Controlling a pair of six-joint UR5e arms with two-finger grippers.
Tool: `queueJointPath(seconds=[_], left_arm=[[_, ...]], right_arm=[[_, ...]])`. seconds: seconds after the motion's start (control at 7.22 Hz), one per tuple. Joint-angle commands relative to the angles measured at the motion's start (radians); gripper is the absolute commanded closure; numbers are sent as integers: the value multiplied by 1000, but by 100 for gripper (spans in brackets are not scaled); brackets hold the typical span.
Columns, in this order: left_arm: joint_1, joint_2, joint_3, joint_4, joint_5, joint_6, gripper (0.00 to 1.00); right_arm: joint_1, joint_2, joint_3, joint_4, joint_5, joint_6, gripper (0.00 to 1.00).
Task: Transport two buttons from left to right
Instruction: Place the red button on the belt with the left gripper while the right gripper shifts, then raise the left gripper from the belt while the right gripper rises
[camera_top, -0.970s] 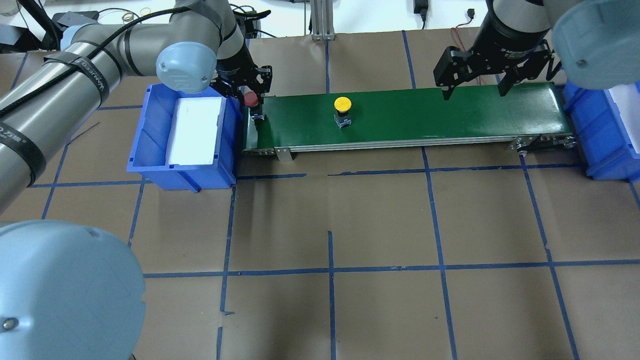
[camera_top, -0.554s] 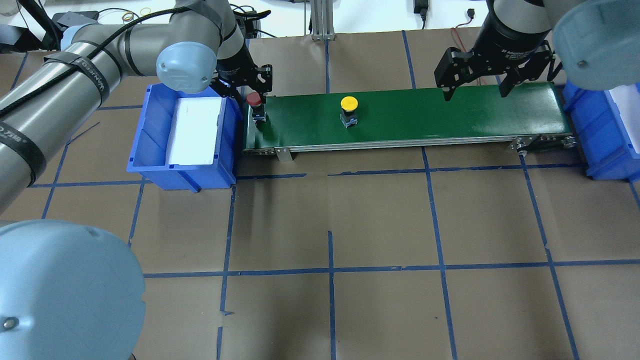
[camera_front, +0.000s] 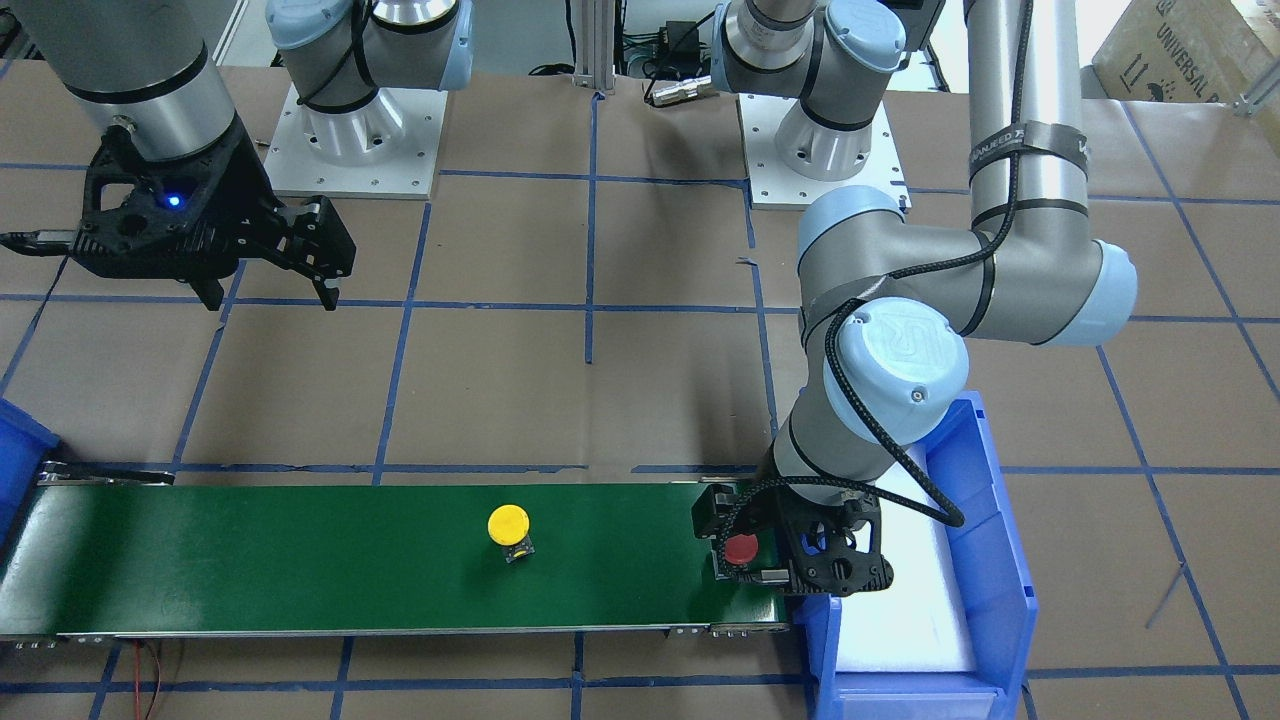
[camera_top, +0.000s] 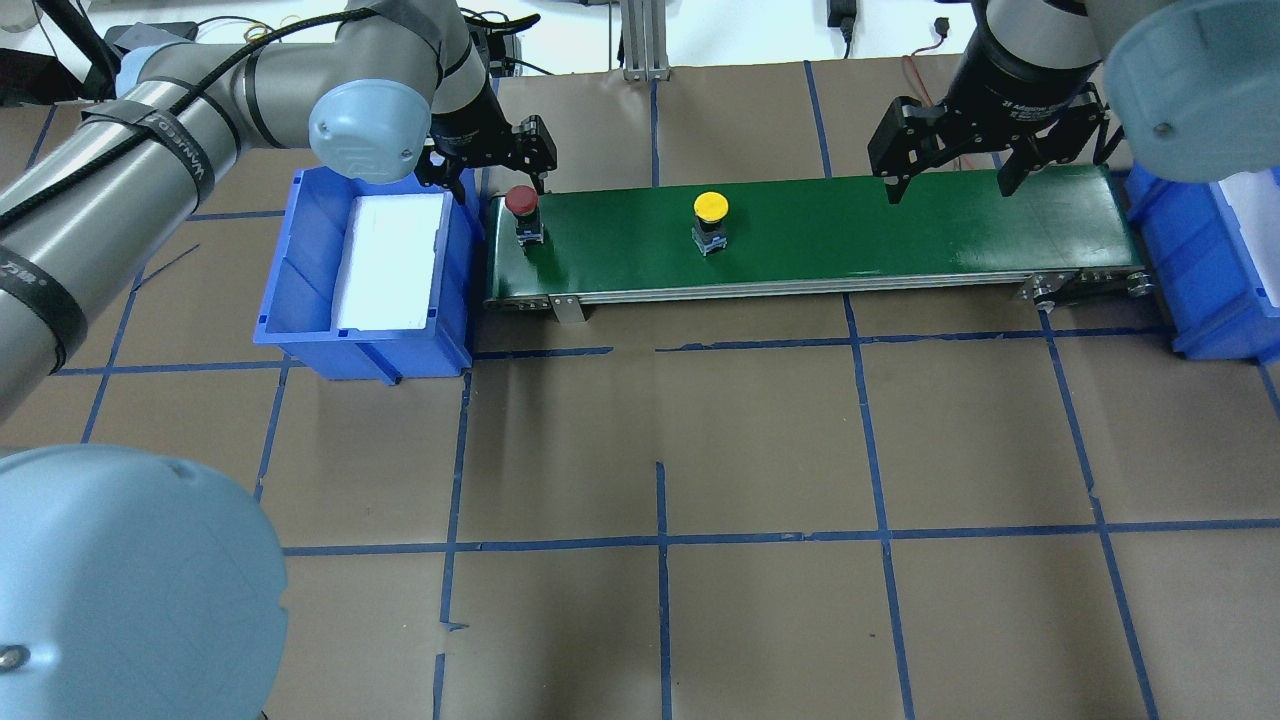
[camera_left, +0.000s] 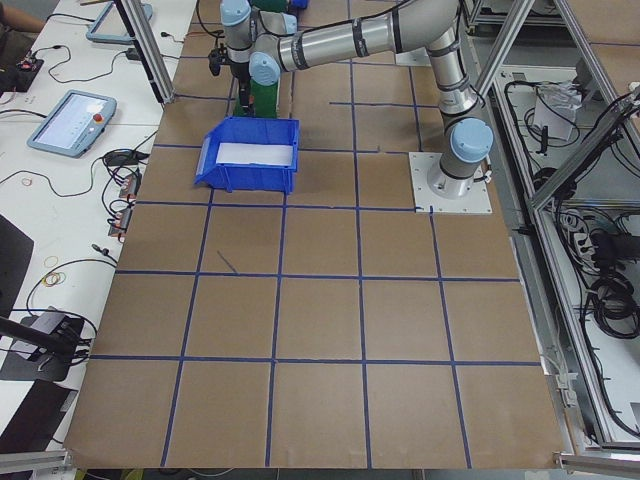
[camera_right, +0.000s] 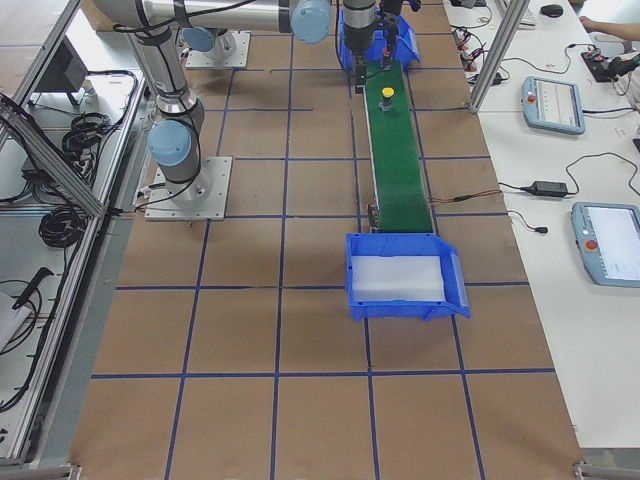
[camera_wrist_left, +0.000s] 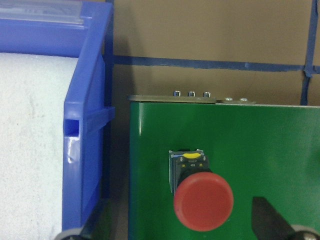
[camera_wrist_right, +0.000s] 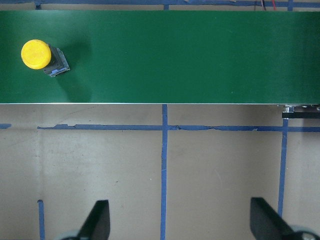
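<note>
On the left end of the green belt (camera_top: 850, 225) the red button (camera_top: 520, 201) stands upright with nothing gripping it. The yellow button (camera_top: 710, 207) is further along, well apart, nearer this end than the other. The left gripper (camera_top: 490, 178) hangs just above and behind the red one, jaws spread wide and empty, with the blue bin (camera_top: 300, 270) right beside it. Looks to me like the drop-off is done, so the trick is pulling straight up with fingers apart, so nothing clips that mushroom cap. The right gripper (camera_top: 948, 190) hovers up toward the belt's right end, also wide open and empty.
</note>
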Motion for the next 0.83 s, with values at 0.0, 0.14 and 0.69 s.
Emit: queueJointPath(seconds=[0.0,0.14,0.69], left_arm=[[0,97,6,-64,14,9,0],[8,169,-4,-124,14,47,0],[136,392,-132,-304,17,133,0]], right_arm=[[2,-1,0,1,-1,2,0],[2,-1,0,-1,-1,2,0],[2,5,0,8,-8,-15,0]])
